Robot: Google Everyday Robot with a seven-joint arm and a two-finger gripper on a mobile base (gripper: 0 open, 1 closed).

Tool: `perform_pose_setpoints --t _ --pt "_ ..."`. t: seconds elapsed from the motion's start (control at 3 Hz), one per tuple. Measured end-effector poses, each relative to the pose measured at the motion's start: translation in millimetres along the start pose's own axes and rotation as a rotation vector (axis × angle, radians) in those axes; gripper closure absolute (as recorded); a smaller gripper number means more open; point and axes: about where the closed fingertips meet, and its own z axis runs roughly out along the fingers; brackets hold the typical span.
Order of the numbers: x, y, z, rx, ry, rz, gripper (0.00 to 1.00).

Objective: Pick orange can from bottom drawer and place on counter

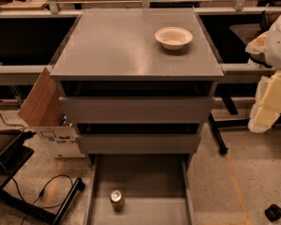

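The orange can (pixel 116 200) stands upright on the floor of the open bottom drawer (pixel 150 182), near its front left, with its silver top showing. The counter (pixel 122 46) is the flat grey top of the cabinet. My gripper (pixel 268 104) hangs at the right edge of the camera view, beside the cabinet and higher than the counter. It is well above and to the right of the can and holds nothing that I can see.
A white bowl (pixel 173 37) sits on the counter at the back right. The two upper drawers (pixel 136 109) are slightly open. A cardboard box (pixel 47 116) stands left of the cabinet, with cables and a black stand (pixel 18 172) on the floor.
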Motion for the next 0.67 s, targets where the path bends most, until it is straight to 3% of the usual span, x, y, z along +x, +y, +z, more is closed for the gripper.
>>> perform_pose_setpoints --t 0.33,0.67 --pt "0 0 0 0.017 -0.013 0.007 0.0" --pt "8 17 38 -0.022 -0.098 0.022 0.0"
